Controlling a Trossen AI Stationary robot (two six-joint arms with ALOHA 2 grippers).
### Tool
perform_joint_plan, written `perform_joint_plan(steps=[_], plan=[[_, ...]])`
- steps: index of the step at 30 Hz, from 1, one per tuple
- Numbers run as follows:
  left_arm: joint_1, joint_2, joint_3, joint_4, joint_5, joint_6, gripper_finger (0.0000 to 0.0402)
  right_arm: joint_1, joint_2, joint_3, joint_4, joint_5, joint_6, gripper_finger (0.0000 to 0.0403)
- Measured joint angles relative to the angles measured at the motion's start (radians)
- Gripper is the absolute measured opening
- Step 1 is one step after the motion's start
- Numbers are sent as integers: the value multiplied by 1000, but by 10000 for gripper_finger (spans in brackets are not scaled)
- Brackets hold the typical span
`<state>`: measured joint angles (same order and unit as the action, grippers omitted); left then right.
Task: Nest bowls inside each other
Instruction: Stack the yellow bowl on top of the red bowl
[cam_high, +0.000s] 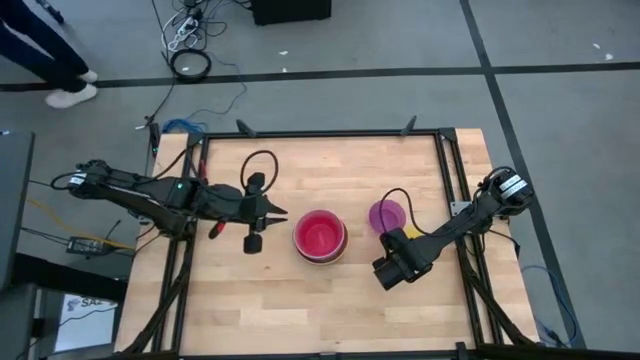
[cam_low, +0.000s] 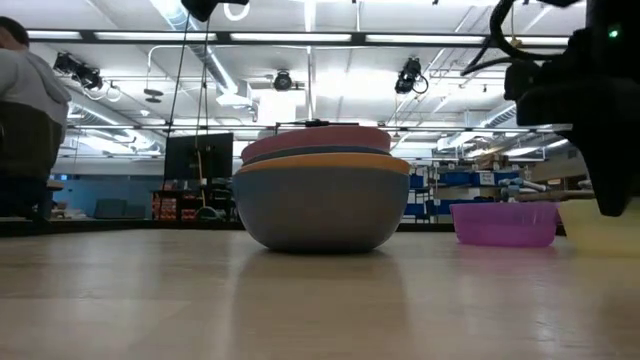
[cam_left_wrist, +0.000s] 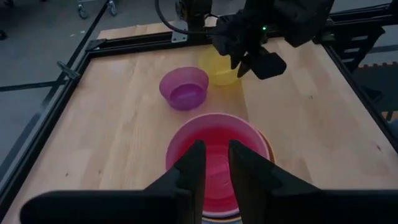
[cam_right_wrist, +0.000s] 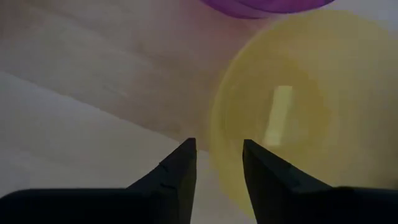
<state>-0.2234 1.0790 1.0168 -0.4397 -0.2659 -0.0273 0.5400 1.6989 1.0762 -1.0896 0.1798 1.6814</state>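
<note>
Nearest your table-level camera: the stack of bowls (cam_low: 322, 195), mid-table. You see a blue-grey bowl outermost, an orange rim above it, pink on top; a dark blue band of another nested bowl shows between the orange and the pink. From above, only the pink bowl (cam_high: 320, 236) and a sliver of pale rim show.

Next item: the left gripper (cam_left_wrist: 215, 163), just beside the stack on its left. Its fingers (cam_left_wrist: 190, 168) stand a little apart with nothing between them, pointing over the pink bowl's near rim.

Right of the stack: the right gripper (cam_right_wrist: 218, 163), fingers parted, holding nothing, poised straight above the near rim of the yellow bowl (cam_right_wrist: 298, 112). In your overhead view that bowl is mostly hidden under the gripper body; in the table-level view it is cut off at the edge.

Farther back: the purple bowl (cam_high: 388, 215), upright on the table (cam_high: 300, 310), just beside the yellow one; whether the two touch you cannot tell.

Beyond the table: a person (cam_low: 25, 130) at the edge of the level view, mostly cut off.
</note>
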Motion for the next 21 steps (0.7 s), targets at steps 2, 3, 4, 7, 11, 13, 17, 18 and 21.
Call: perform_joint_plan(steps=[2,3,4,7,11,13,17,18,21], plan=[[0,0,0,0,-5,0,78,0,0,-19,9,4,8,119],[0,0,0,0,-8,0,78,0,0,-31,16,4,8,118],[0,0,0,-1,-11,0,78,0,0,-43,26,4,9,118],[0,0,0,-1,-12,0,78,0,0,-85,78,9,18,117],[0,0,-1,0,-15,0,78,0,0,-149,146,11,20,110],[0,0,-1,0,-19,0,78,0,0,-160,156,17,9,86],[0,0,-1,-1,-49,0,78,0,0,-102,99,25,-77,12],[0,0,-1,-2,-59,0,78,0,0,-60,70,32,-85,9],[1,0,-1,-8,-84,0,78,5,-1,91,-58,94,-136,2]])
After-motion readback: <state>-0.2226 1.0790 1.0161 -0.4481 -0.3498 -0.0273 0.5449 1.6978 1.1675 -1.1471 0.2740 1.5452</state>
